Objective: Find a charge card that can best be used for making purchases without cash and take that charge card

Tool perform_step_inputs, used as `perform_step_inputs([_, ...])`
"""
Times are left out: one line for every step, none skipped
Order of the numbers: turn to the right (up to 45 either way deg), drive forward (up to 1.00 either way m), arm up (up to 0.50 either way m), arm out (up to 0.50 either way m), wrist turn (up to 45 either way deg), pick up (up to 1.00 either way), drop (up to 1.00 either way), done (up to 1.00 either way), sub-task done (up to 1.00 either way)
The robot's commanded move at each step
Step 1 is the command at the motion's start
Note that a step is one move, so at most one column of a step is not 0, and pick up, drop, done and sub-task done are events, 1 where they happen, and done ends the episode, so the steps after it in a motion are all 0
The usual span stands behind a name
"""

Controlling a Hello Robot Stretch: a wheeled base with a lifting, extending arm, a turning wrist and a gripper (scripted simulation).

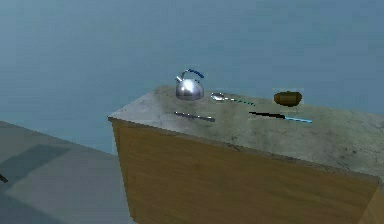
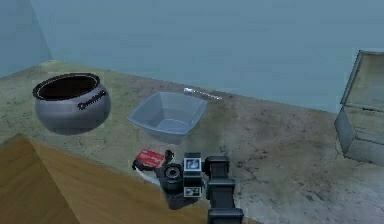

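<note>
A small flat red thing [image 2: 150, 158], possibly a card, lies on the speckled stone counter [image 2: 270, 150] in the arm side view. My gripper [image 2: 166, 178] shows just below and right of it, at the end of the dark arm [image 2: 226, 203], beside the two white marker squares [image 2: 192, 162]. The red thing lies on the counter right at the gripper's far end, so I cannot tell whether the gripper holds anything or touches it.
A silver-grey pot [image 2: 72, 102], a grey-blue tub [image 2: 168, 115], a thin silver utensil [image 2: 202, 92] and a grey box [image 2: 362, 108] stand farther out. In the forward view, a counter [image 1: 330, 140] carries a silver kettle [image 1: 188, 87], spoon [image 1: 232, 98], brown loaf [image 1: 288, 98] and knife [image 1: 280, 117].
</note>
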Motion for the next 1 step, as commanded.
perform_step_inputs([0.0,0.00,0.00,0.00,0.0,1.00,0.00,0.00,0.00])
